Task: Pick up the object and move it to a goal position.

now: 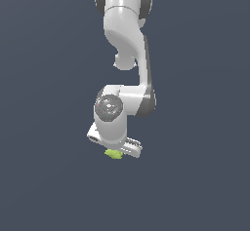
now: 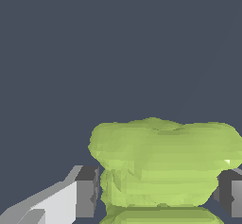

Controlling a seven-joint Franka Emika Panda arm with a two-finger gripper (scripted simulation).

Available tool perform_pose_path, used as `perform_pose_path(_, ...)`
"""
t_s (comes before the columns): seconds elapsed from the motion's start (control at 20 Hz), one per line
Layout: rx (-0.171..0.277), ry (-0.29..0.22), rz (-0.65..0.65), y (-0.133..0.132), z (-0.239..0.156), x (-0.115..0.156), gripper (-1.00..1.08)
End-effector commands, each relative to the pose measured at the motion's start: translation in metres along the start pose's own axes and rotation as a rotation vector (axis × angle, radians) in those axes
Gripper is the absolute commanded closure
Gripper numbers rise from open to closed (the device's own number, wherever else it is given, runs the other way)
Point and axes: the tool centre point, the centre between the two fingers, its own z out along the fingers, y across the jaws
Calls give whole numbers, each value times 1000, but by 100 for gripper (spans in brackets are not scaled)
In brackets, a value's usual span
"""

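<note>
Now I see the object (image 2: 163, 171) lying between the two fingers of my gripper (image 2: 158, 192), and this is the relation on which my next move depends. In the wrist view one dark pad (image 2: 87, 192) stands at one flank of the yellow-green lump and the other pad at the opposite flank, both very close to it. I cannot tell if they already touch and press it, so the jaws are partly apart around the object and a firm hold is not sure. The long axis of the lump seems to run from pad to pad (its upper part is wider than the gap). In the exterior view the object (image 1: 114, 153) peeps out just under the gripper (image 1: 117, 149), low against the plain dark floor (image 1: 195, 186). Around it I see free room on every side, no edges, and no goal marker.
</note>
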Motion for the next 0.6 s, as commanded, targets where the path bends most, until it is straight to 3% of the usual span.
perform_pose_path(0.0,1,1,0,5,-16,-6,108)
perform_pose_path(0.55,2,1,0,38,-109,-44,108)
